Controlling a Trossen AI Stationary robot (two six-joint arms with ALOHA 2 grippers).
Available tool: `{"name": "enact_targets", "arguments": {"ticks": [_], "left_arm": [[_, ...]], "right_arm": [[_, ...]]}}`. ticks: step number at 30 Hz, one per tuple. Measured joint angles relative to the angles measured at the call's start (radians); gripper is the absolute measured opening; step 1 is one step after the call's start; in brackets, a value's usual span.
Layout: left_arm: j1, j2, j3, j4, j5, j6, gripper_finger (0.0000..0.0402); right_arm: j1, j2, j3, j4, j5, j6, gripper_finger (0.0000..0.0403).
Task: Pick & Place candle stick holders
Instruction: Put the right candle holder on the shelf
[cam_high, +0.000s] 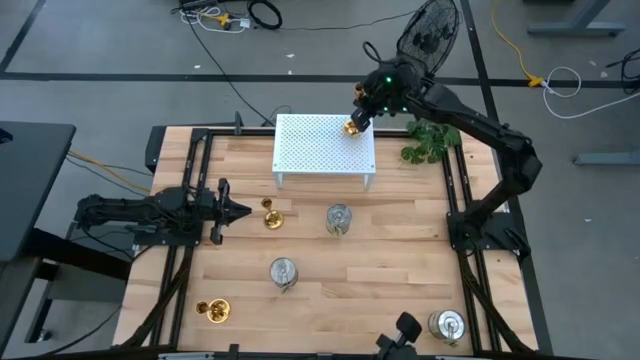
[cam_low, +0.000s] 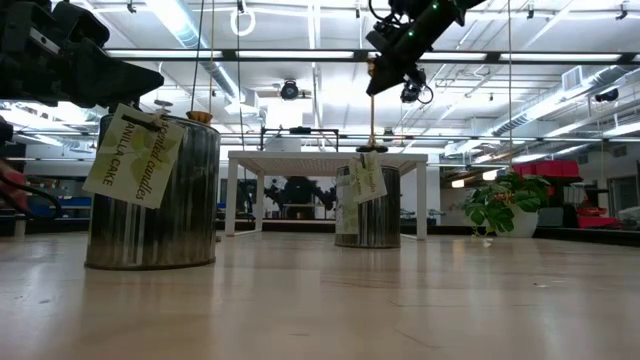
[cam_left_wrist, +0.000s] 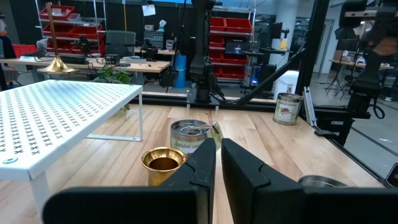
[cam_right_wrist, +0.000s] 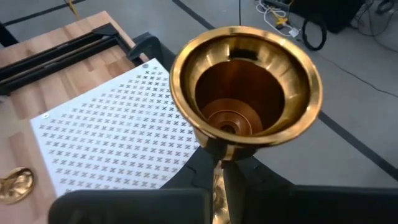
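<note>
A white perforated rack stands on 4 legs at the far middle of the wooden table. Just beside its right end sits a green leafy plant, at the table's far right corner. On the grey floor beyond the table lie a round black fan, coiled black and white cables, and a yellow cable.

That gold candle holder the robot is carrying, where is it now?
The gold candle holder is gripped in the right claw, above the white rack's far right corner, near the plant.
</note>
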Motion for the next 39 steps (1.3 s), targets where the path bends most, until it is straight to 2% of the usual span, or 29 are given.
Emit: {"name": "enact_targets", "arguments": {"ticks": [14, 23, 39], "left_arm": [[0.0, 0.0, 0.0, 0.0, 0.0, 0.0, 0.0032], [0.0, 0.0, 0.0, 0.0, 0.0, 0.0, 0.0032], [0.0, 0.0, 0.0, 0.0, 0.0, 0.0, 0.0032]], "right_arm": [[-0.109, 0.011, 0.0, -0.004, -0.036, -0.018, 0.0013], [-0.116, 0.027, 0.0, 0.001, -0.11, -0.091, 0.0013], [-0.12, 0.027, -0.001, 0.03, -0.116, -0.107, 0.0013]]}}
